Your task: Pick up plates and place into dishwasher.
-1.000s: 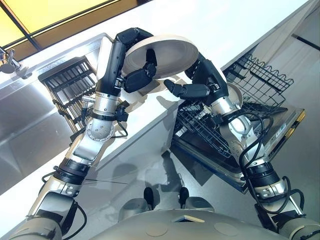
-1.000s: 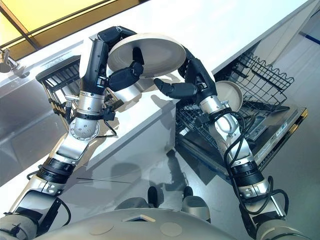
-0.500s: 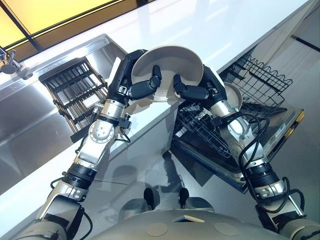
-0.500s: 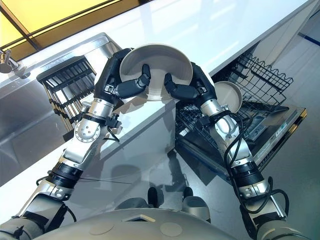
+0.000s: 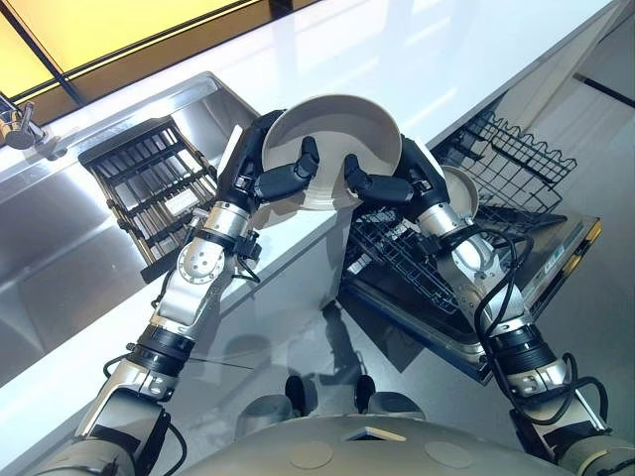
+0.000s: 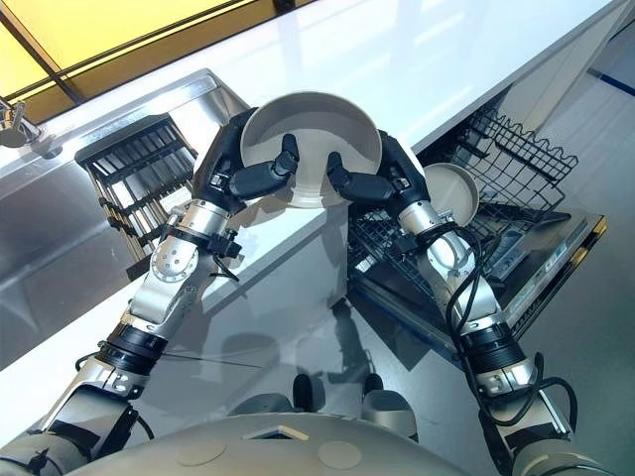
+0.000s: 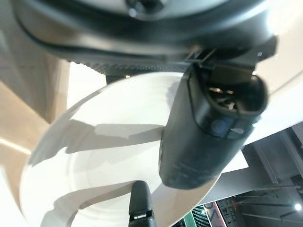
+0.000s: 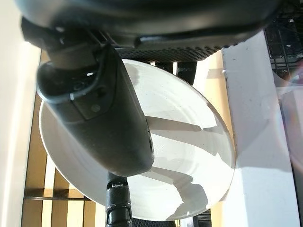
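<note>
Now, in the left eye view, both hands carry one pale plate (image 5: pixel 332 149) above the front edge of the white worktop (image 5: pixel 417 50). The left hand (image 5: pixel 273 174) clasps its left rim and the right hand (image 5: pixel 397 178) its right rim, each with a thumb curled over the hollow face and fingers wrapped behind. The plate is tilted, its face turned toward the robot. The dishwasher rack (image 5: pixel 417 253) lies to the right of the plate and lower, drawn out over the open door, with a second plate (image 5: pixel 458 188) already standing in it just beside the right wrist. My reading is that the coming move turns on this: the plate must travel rightward and down, so the right hand is the nearer one to the rack and would lead.

The right eye view repeats the hold and shows the sink (image 6: pixel 60 248) and a dark drying rack (image 6: pixel 139 169) well apart on the left.

From the left wrist view, the left thumb (image 7: pixel 208 132) presses flat on the plate's inner face, and a fingertip of the other hand shows over the middle of that face.

From the right wrist view, the right thumb (image 8: pixel 104 123) lies across the plate likewise, something the head views only hint at; rack wires appear at the corner.
</note>
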Tool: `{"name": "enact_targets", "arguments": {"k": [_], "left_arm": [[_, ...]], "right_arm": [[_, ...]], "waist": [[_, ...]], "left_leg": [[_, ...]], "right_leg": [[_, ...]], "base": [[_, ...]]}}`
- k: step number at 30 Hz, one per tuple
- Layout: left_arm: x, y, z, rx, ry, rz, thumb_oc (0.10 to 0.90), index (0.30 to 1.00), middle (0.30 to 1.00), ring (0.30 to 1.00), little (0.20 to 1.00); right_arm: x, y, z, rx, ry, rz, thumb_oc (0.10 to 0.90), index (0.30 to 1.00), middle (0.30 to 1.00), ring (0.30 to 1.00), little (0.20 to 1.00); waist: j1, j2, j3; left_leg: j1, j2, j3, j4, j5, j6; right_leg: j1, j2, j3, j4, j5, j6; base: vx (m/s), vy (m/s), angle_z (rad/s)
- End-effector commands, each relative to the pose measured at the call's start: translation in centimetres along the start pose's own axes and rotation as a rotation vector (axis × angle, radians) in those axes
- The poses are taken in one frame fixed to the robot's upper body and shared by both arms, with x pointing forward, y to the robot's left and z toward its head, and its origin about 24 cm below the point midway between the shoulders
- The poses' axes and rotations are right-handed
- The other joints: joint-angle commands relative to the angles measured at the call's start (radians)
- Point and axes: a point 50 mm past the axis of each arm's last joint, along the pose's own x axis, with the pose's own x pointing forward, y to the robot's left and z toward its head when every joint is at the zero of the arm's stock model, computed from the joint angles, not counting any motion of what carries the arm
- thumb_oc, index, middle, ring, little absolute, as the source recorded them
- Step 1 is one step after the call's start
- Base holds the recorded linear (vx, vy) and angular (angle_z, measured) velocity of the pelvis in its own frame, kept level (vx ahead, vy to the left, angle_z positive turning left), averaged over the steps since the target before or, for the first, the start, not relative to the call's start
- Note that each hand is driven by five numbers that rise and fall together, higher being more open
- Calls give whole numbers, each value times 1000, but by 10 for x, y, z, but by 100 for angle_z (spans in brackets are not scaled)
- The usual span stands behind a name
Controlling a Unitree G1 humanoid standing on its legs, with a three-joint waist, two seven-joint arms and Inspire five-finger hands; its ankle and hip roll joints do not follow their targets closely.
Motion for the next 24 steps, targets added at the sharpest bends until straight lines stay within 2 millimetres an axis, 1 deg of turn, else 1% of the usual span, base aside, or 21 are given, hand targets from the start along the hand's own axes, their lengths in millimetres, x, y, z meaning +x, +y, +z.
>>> {"name": "enact_targets", "arguments": {"k": [1, 2, 4, 7, 8, 11, 13, 15, 16, 17, 21, 22, 24], "left_arm": [[14, -20, -1, -86, -40, -104, 800, 900, 900, 900, 900], [17, -12, 3, -100, -48, -71, 800, 900, 900, 900, 900], [19, -2, 10, -93, -71, -31, 800, 900, 900, 900, 900], [22, 17, 24, -40, -103, 38, 800, 900, 900, 900, 900], [24, 25, 31, -5, -115, 68, 800, 900, 900, 900, 900], [25, 42, 46, 54, -141, 124, 800, 900, 900, 900, 900], [23, 51, 52, 87, -151, 155, 800, 900, 900, 900, 900], [21, 60, 58, 110, -154, 181, 800, 900, 900, 900, 900], [20, 65, 60, 133, -154, 199, 800, 900, 900, 900, 900], [20, 67, 61, 134, -151, 206, 800, 900, 900, 900, 900], [15, 81, 64, 159, -138, 239, 800, 900, 900, 900, 900], [14, 83, 64, 166, -136, 244, 800, 900, 900, 900, 900], [12, 89, 65, 184, -133, 257, 800, 900, 900, 900, 900]], "right_arm": [[19, 21, 47, 143, -269, 127, 100, 300, 300, 300, 200], [20, 17, 49, 173, -274, 102, 100, 300, 300, 300, 200], [20, 9, 55, 195, -299, 52, 100, 300, 300, 300, 200], [19, -6, 67, 208, -370, -71, 100, 300, 300, 300, 200], [18, -14, 75, 198, -415, -144, 100, 300, 300, 300, 200], [10, -29, 94, 135, -529, -296, 100, 300, 300, 300, 200], [4, -39, 100, 115, -573, -374, 100, 300, 300, 300, 200], [-3, -51, 104, 84, -608, -458, 100, 300, 300, 300, 200], [-7, -61, 106, 73, -621, -509, 100, 300, 300, 300, 200], [-9, -64, 107, 73, -625, -531, 100, 300, 300, 300, 200], [-23, -89, 107, 61, -637, -675, 100, 300, 300, 300, 200], [-26, -93, 106, 33, -635, -716, 100, 300, 300, 300, 200], [-35, -105, 107, -131, -626, -836, 100, 300, 300, 300, 200]], "waist": [[3, 13, -101], [4, 12, -103], [5, 13, -105], [9, 17, -109], [10, 19, -111], [12, 26, -114], [13, 30, -114], [15, 33, -113], [17, 35, -114], [17, 36, -114], [21, 37, -117], [21, 37, -118], [22, 38, -118]], "left_leg": [[3, -36, -11, 46, -144, 18], [3, -35, -12, 46, -143, 16], [2, -33, -12, 43, -141, 14], [2, -31, -14, 40, -139, 12], [2, -31, -17, 38, -138, 12], [0, -30, -21, 35, -137, 12], [2, -30, -23, 32, -136, 11], [-4, -30, -24, 32, -128, 12], [-3, -31, -26, 29, -127, 11], [-3, -31, -27, 28, -127, 11], [-2, -31, -30, 21, -124, 10], [-1, -31, -31, 19, -124, 9], [1, -31, -32, 15, -122, 8]], "right_leg": [[-24, 65, -56, 105, -149, 7], [-23, 63, -59, 103, -150, 7], [-22, 63, -63, 100, -149, 7], [-20, 63, -68, 96, -150, 4], [-19, 64, -70, 95, -151, 3], [-18, 63, -71, 92, -154, 1], [-17, 64, -71, 90, -155, 1], [-21, 63, -72, 89, -147, -2], [-20, 64, -72, 88, -148, -2], [-19, 64, -72, 88, -148, -2], [-16, 63, -76, 85, -150, -2], [-16, 63, -76, 84, -150, -2], [-15, 63, -76, 82, -150, -2]], "base": [[0, 0, 0], [0, 0, 0], [0, 0, 0], [0, 0, 0], [0, 0, 0], [0, 0, 0], [0, 0, 0], [-59, -1, 4], [-56, -2, 4], [-23, -4, 3], [0, 0, 0], [-7, -1, 3], [0, 0, 0]]}}
